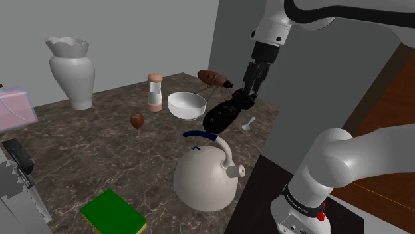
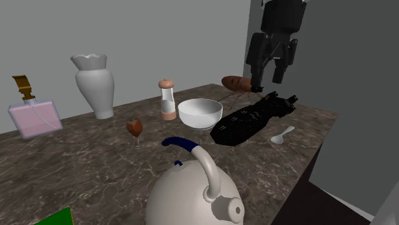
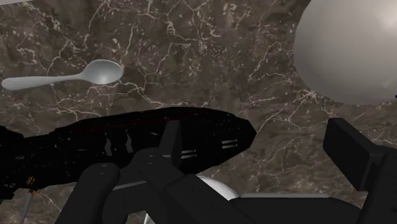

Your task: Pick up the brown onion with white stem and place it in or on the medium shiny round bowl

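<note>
- The black gripper (image 2: 268,75) hangs above the dark marbled counter (image 1: 86,153). Its two fingers are spread apart with nothing between them.
- Directly under the hand lies a long black object (image 2: 254,116). The wrist view looks down on it past the fingers.
- The wrist view also shows a pale spoon (image 3: 63,76) lying on the marble to one side of the black object. On the other side is a pale round form, and I cannot say for certain what it is.
- The shoulder view shows the white bowl (image 1: 186,104) just beside the black object, on the side away from the spoon. It is near the hand but not under it.
- The brown onion (image 1: 138,120) stands on the counter beyond the bowl from the hand, well apart from the fingers.
- A brown-capped shaker (image 1: 155,91) stands near both the onion and the bowl.
- A brown insect-like figure (image 1: 213,78) lies near the hand, on the wall side.
- A pale kettle (image 1: 205,176) with a dark blue handle stands well apart from the hand.
- Farther off still are a white vase (image 1: 72,70) and a green block (image 1: 113,214).
- The second exterior view adds a pink bottle (image 2: 35,116) beyond the vase.
</note>
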